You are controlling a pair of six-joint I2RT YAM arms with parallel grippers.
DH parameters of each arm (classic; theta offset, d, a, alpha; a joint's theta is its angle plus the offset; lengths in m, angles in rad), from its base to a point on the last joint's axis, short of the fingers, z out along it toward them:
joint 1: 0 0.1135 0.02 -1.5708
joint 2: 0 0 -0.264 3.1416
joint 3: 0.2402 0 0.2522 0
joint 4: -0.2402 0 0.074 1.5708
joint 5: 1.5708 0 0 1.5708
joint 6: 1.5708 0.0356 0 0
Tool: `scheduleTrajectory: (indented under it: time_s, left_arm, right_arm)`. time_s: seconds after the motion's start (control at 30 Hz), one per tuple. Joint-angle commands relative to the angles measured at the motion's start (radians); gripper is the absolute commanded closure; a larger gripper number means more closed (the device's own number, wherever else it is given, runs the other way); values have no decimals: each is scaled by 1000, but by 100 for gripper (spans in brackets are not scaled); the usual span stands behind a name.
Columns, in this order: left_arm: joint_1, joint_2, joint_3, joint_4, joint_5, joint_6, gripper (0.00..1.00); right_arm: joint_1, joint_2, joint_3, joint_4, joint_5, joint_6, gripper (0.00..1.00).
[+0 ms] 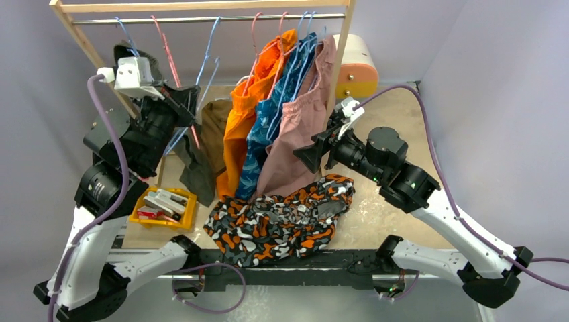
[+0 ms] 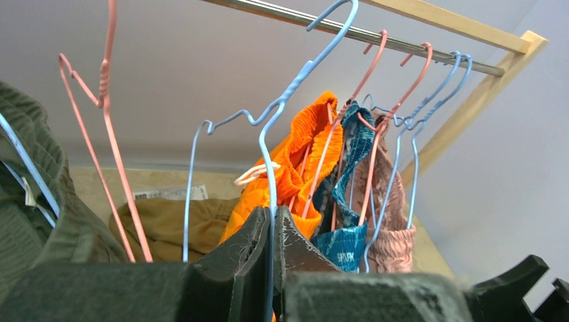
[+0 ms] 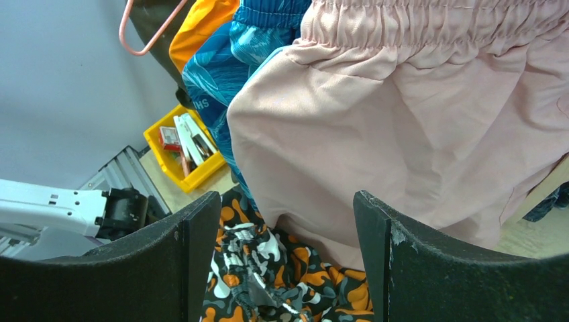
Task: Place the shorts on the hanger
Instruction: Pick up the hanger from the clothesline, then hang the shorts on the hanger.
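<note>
The left tool [image 2: 274, 221] was pinched tight on the hanger [image 2: 295, 82] wire; the right tool [image 3: 285, 215] stood wide open, holding nothing, above the shorts [image 1: 282, 225].

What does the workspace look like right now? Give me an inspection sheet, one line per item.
Surface: tan table, partly covered by clothes.
Job's things: camouflage shorts lie crumpled at the near edge; light-blue hanger has its hook at the rail.
Clutter: yellow bin of small items; orange shorts, blue patterned shorts and pink shorts hang on the rail.
Claws: left claw shut on the light-blue hanger's wire; right claw open, holding nothing, above the camouflage shorts.
Cables: purple cables run along both arms; no snag seen.
Surroundings: wooden rack with a metal rail, pale walls.
</note>
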State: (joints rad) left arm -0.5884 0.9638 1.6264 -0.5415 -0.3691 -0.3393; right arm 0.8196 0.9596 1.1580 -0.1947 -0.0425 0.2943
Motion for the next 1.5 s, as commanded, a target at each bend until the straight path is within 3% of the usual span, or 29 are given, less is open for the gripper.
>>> scheduleTrajectory:
  time_s: [0.0,0.23,0.47,0.73,1.23,1.47]
  left_arm:
    - [6,-51,-37,52,38,-32,100]
    - [6,-60,-53,74,96,-47,100]
    - [6,-166,-153,141,174,-63,100]
    - [6,-220,-121,49,172,-88,100]
    - [6,-327,-162,-74,236,-195,100]
    - [6,-358,-214,-49,240,-216,100]
  right_arm:
    - [1,-22,6,34,18,3,25]
    - [1,-18,11,43,8,9,25]
    - [1,-56,27,48,-99,49,24]
    - [1,-77,53,66,-183,83,23]
    - [12,94,164,403,-380,300,21]
    - [182,242,250,474,-152,355,21]
